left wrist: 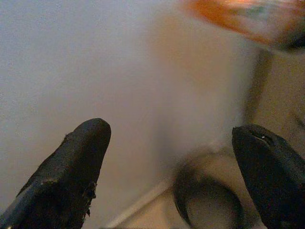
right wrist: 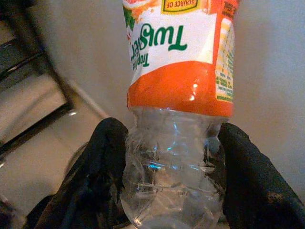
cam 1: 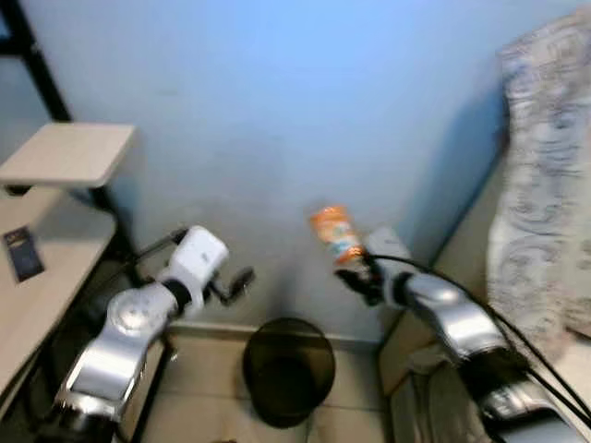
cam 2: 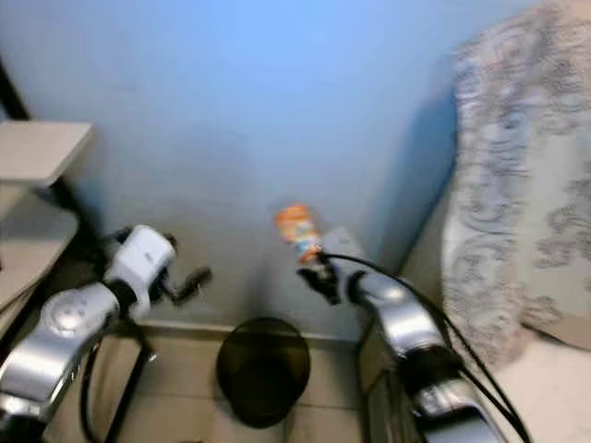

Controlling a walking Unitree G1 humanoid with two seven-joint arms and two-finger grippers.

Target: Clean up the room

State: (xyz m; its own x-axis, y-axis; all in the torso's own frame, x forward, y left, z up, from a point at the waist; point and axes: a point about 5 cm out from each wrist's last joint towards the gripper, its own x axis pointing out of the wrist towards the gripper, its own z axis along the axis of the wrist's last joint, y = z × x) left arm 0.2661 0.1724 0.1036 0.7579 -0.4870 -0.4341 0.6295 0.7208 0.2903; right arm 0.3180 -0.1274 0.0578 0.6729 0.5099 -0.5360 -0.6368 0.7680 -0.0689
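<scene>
Right claw (cam 1: 355, 272) grips a clear plastic bottle (cam 1: 334, 234) with an orange label, raised above the black bin (cam 1: 288, 369).
Left eye view: bin at 6 o'clock, bottle at 1 o'clock from it. Left wrist view: left claw (left wrist: 174, 157) spread wide, holding nothing. Right wrist view: fingers (right wrist: 107, 162) clamp the bottle's clear part.

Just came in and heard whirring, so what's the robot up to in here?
It is tidying up. Its right pincer is closed on an empty plastic bottle with an orange label, held up in front of the blue wall, above and slightly right of a dark waste bin on the floor. The left pincer is open and empty, raised nearby beside a shelf.
</scene>
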